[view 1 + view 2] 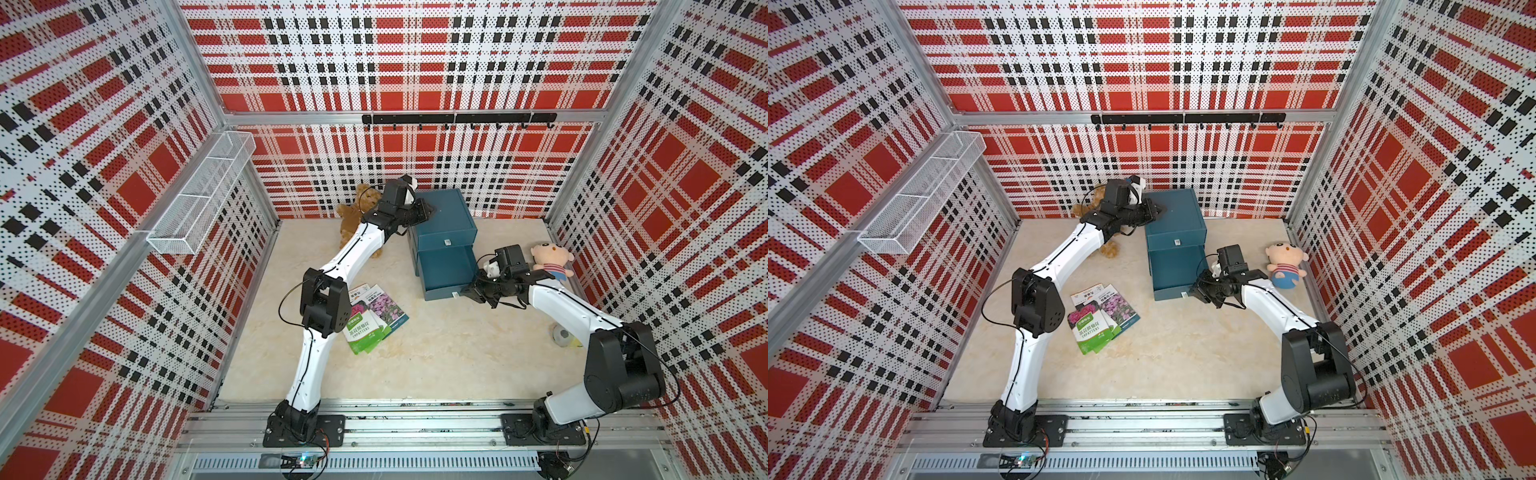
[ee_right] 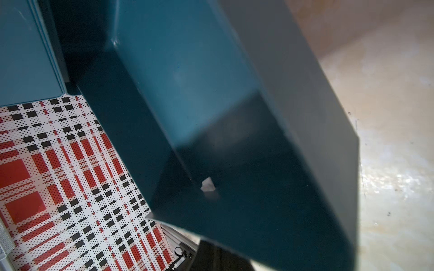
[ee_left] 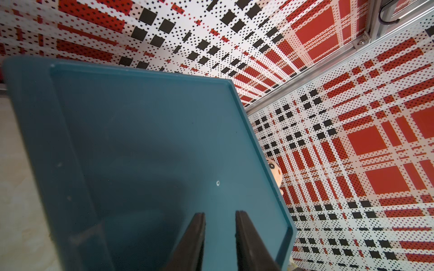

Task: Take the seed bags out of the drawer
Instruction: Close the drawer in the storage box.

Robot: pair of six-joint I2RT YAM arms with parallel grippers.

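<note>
Right claw (image 1: 467,291) shut at drawer (image 1: 446,270) front, left claw (image 3: 219,214) part-open, empty, atop cabinet (image 1: 449,216): cabinet may be dragged if drawer is tugged.

Perforated red, white and black plaid walls (image 1: 415,62) enclose a beige marbled tabletop (image 1: 457,353). Aluminium bars (image 1: 291,118) frame them. A white wire basket (image 1: 199,195) hangs on a side wall; a black hook rail (image 1: 457,118) crosses the back.
</note>
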